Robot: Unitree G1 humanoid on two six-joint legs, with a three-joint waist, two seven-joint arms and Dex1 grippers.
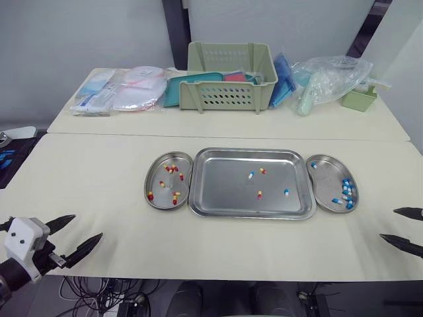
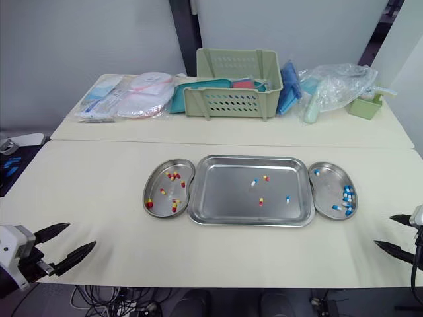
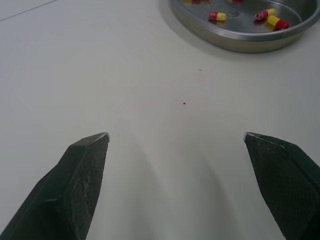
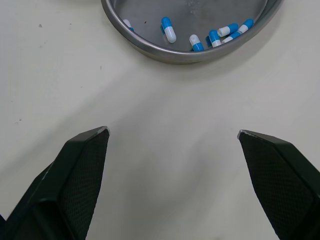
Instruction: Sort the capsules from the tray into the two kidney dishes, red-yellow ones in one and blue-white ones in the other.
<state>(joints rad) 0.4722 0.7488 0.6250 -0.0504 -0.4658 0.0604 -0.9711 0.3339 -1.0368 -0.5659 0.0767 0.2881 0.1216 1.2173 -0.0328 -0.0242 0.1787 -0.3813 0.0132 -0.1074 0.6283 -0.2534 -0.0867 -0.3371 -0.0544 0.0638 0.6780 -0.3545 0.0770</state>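
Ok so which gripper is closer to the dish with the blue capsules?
Right. The right gripper sits front-right of that dish; the left gripper is across the table, past the tray.

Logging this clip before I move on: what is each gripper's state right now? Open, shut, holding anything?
Left gripper: open, holding nothing.
Right gripper: open, holding nothing.

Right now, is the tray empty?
Not empty: the tray holds four capsules, two red-yellow and two blue-white.
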